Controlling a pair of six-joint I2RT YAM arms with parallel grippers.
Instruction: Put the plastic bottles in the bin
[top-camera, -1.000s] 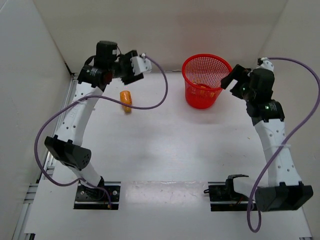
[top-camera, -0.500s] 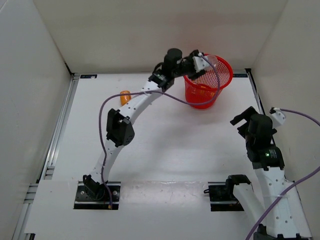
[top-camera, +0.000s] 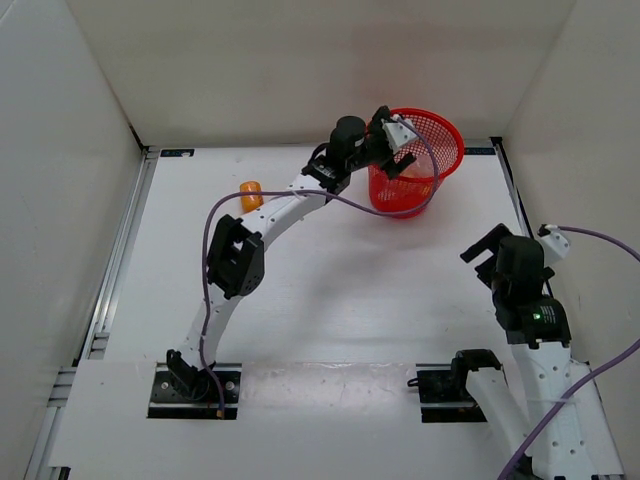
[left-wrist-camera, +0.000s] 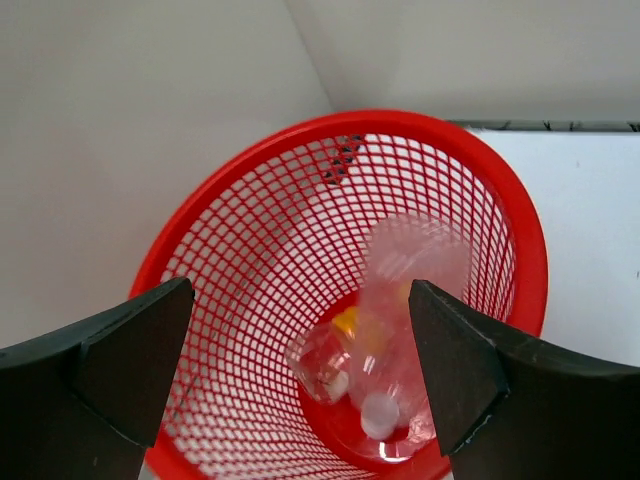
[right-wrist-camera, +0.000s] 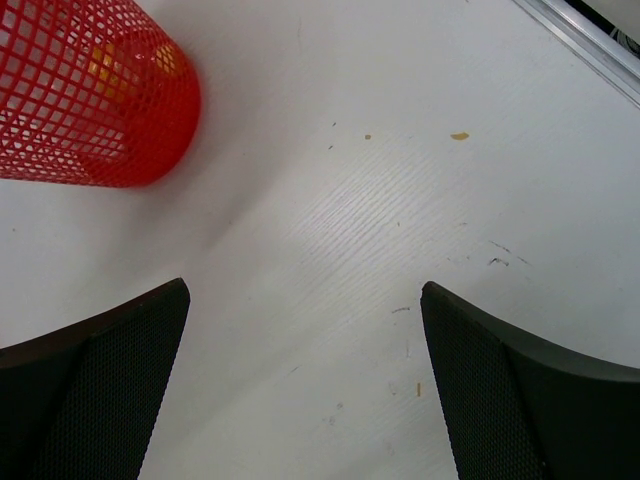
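The red mesh bin (top-camera: 452, 140) stands at the back of the table. My left gripper (top-camera: 386, 142) hangs open over its left rim. In the left wrist view, between and below the open left gripper (left-wrist-camera: 300, 375), a clear bottle (left-wrist-camera: 415, 268) with a white cap lies blurred inside the bin (left-wrist-camera: 420, 122). It rests beside a second clear bottle (left-wrist-camera: 322, 362) with a yellow cap. An orange bottle (top-camera: 249, 196) lies on the table to the left, partly behind my left arm. My right gripper (top-camera: 484, 243) is open and empty above bare table at the right (right-wrist-camera: 300, 380).
White walls close in the back and both sides of the table. A metal rail (top-camera: 120, 260) runs along the left edge. My left arm stretches diagonally from its base to the bin. The right wrist view shows the bin's wall (right-wrist-camera: 100, 120) at its upper left.
My left arm swung from above the orange bottle to the bin and opened, and the clear bottle dropped in. My right arm drew back from the bin to the near right.
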